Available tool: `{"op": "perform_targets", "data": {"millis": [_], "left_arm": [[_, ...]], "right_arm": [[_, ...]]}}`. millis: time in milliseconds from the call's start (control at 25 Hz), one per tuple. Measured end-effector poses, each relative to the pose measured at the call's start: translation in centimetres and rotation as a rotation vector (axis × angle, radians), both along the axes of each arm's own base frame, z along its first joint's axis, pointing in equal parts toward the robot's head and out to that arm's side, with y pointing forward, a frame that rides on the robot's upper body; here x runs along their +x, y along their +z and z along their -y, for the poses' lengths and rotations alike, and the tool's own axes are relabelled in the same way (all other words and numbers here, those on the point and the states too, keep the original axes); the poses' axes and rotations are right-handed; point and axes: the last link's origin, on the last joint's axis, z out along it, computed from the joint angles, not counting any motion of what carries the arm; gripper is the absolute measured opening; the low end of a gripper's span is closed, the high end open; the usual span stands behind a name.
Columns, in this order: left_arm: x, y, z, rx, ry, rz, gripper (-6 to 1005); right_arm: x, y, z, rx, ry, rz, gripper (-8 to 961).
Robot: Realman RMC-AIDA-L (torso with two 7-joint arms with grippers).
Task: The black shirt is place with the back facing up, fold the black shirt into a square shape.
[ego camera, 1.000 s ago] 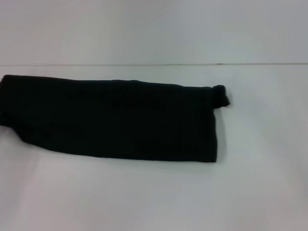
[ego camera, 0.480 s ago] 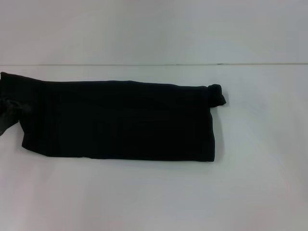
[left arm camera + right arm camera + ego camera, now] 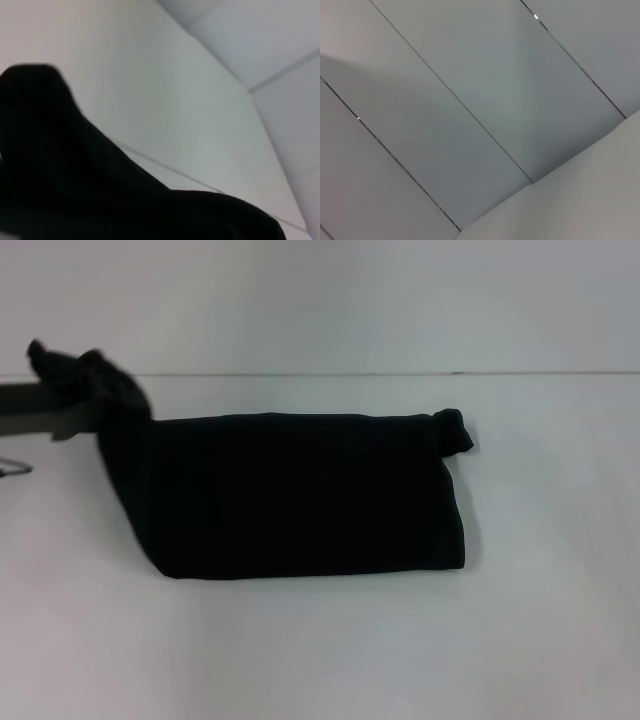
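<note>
The black shirt (image 3: 300,495) lies on the white table as a long folded band across the middle of the head view. Its left end is bunched and lifted off the table. My left gripper (image 3: 78,398) comes in from the left edge and is shut on that raised end, its fingers buried in the cloth. The shirt's right end lies flat, with a small rolled lump (image 3: 455,430) at its far corner. Black cloth (image 3: 75,190) fills the lower part of the left wrist view. My right gripper is out of view.
The white table (image 3: 320,650) runs on past a thin seam at the back. A thin dark wire-like shape (image 3: 15,468) shows at the left edge. The right wrist view holds grey panels (image 3: 470,100) and part of the white table.
My left gripper has taken hold of the shirt's left end, lifted it and carried it to the right. The band now looks shorter on the table, and its right end has barely moved.
</note>
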Motion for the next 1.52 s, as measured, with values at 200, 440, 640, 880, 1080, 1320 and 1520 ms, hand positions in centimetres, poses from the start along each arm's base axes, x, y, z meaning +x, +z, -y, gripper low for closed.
{"op": "perform_targets", "data": {"millis": [200, 440, 640, 880, 1080, 1320, 1520], "left_arm": [[5.0, -1.1, -1.1, -0.056, -0.126, -0.079, 31], [12.0, -5.9, -2.9, -0.158, -0.296, -0.165, 32], [14.9, -12.6, -3.5, -0.207, -0.372, -0.269, 32], [16.3, -19.3, -1.4, -0.285, -0.535, -0.46, 50], [17.0, -21.0, -0.1, -0.337, -0.703, -0.568, 81], [17.3, -20.3, 0.7, -0.378, -0.801, -0.605, 217], [15.4, -15.2, -0.3, -0.292, -0.628, -0.41, 511]], "right_arm": [[0.0, -0.2, 0.0, -0.001, -0.002, 0.007, 745], [0.0, -0.3, 0.0, -0.001, -0.004, 0.01, 745], [0.0, -0.6, -0.1, -0.011, -0.006, 0.016, 746], [0.0, -0.8, -0.3, -0.013, -0.018, 0.019, 746], [0.2, -1.1, -0.3, -0.027, -0.028, 0.032, 745], [0.3, -1.2, -0.5, -0.029, -0.04, 0.039, 746], [0.0, -1.3, -0.8, -0.096, -0.029, 0.058, 745]]}}
